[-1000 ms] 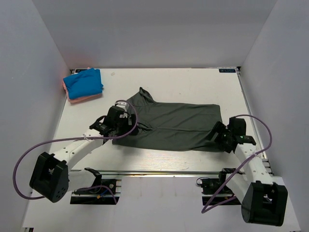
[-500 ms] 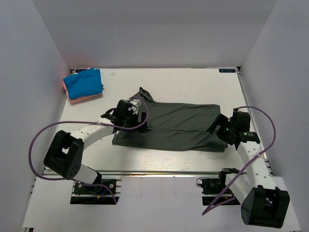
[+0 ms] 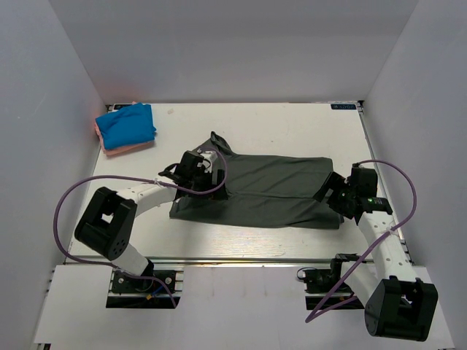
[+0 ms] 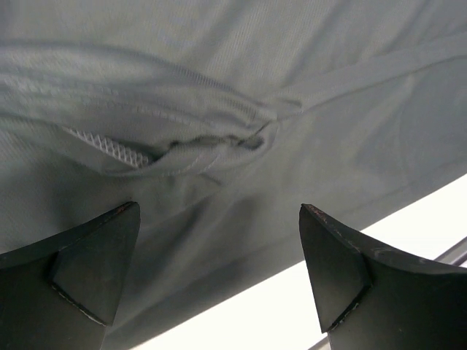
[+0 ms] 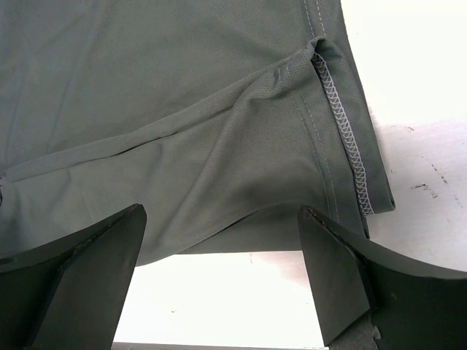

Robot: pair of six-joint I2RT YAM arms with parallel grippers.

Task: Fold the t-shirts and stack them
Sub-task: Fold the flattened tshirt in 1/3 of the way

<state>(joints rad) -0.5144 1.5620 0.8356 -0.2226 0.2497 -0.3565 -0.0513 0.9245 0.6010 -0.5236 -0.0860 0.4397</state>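
A dark grey-green t-shirt (image 3: 263, 191) lies folded lengthwise across the middle of the table. My left gripper (image 3: 214, 175) is open above its left part, near the collar; the left wrist view shows bunched cloth (image 4: 219, 138) between the open fingers. My right gripper (image 3: 330, 195) is open over the shirt's right hem; the right wrist view shows the hem with white stitching (image 5: 346, 124). A folded bright blue t-shirt (image 3: 126, 125) sits on a salmon-pink one (image 3: 125, 149) at the far left.
The white table (image 3: 284, 124) is walled by grey panels at the left, back and right. A metal rail (image 3: 241, 260) runs along the near edge. Purple cables (image 3: 73, 200) loop from both arms.
My left gripper has moved right and further onto the shirt's collar end. My right gripper has moved back a little towards the hem. The shirt lies as before.
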